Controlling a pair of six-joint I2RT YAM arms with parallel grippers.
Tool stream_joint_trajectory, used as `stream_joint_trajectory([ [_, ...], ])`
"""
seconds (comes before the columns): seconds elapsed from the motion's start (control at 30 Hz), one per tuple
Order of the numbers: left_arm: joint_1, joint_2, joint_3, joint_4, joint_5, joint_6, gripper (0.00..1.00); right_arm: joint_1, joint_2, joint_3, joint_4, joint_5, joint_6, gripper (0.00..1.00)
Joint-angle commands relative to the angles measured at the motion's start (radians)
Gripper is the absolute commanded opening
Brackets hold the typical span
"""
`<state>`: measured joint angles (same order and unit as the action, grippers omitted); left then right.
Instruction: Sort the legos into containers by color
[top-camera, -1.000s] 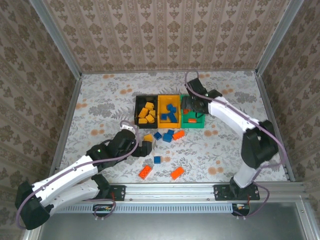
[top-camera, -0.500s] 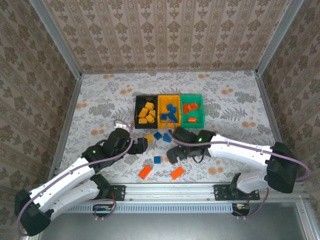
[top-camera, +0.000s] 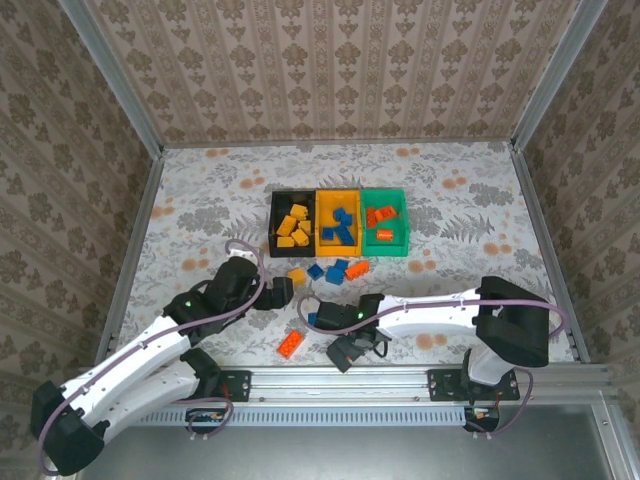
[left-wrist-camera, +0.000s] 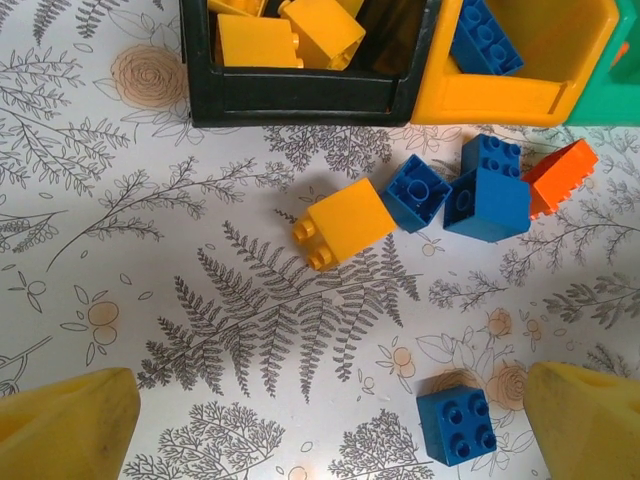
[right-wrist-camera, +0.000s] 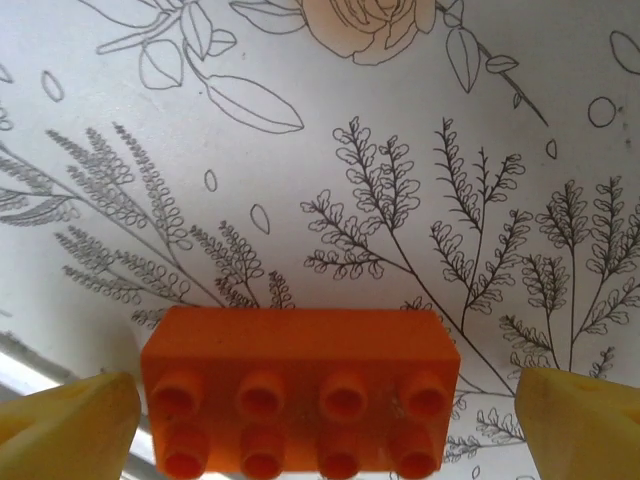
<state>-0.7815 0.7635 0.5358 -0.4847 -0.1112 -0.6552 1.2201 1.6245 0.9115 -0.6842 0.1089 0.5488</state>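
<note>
The sorting is judged mostly done. On the counter (top-camera: 200, 200), the bins (top-camera: 340, 191) are part-filled: yellow legos (top-camera: 294, 224) in the black bin (left-wrist-camera: 300, 100), blue in the yellow bin (left-wrist-camera: 500, 100), orange in the green bin (top-camera: 406, 228). Some seven lie loose before the bins. The left hand (left-wrist-camera: 325, 425) is spread near a yellow lego (left-wrist-camera: 340, 225) just before the bins. The right hand (right-wrist-camera: 320, 420) is spread, unclamped, about an orange lego (right-wrist-camera: 300, 390) farthest from the bins.

My table (top-camera: 200, 200) wears a white floral-print cloth; beige damask wallpaper walls (top-camera: 340, 70) box me in on three sides, aluminium posts (top-camera: 111, 75) at corners, light even.
</note>
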Motion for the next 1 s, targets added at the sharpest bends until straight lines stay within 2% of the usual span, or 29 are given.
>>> stream_joint_trajectory([
  [0.0,0.011,-0.012,-0.013,0.000,0.012,-0.001,1.00,0.002,0.023,0.008,0.022,0.025,-0.007,0.94],
  [0.23,0.014,-0.012,-0.010,-0.003,0.019,0.002,1.00,-0.001,0.037,-0.005,0.037,0.020,-0.004,0.76],
  [0.43,0.016,-0.007,-0.008,-0.003,0.025,0.006,1.00,-0.016,-0.026,-0.038,0.041,0.029,0.006,0.62],
  [0.6,0.016,-0.003,-0.003,-0.005,0.031,0.009,1.00,-0.065,-0.147,-0.052,-0.008,0.076,0.008,0.57],
  [0.7,0.016,-0.002,-0.003,-0.006,0.031,0.009,1.00,-0.135,-0.242,-0.035,-0.049,0.112,-0.002,0.57],
  [0.8,0.018,0.002,0.003,-0.006,0.029,0.012,1.00,-0.250,-0.328,0.016,-0.063,0.139,-0.024,0.57],
  [0.97,0.018,0.009,0.014,-0.012,0.032,0.015,1.00,-0.469,-0.323,0.132,0.004,0.136,-0.036,0.55],
])
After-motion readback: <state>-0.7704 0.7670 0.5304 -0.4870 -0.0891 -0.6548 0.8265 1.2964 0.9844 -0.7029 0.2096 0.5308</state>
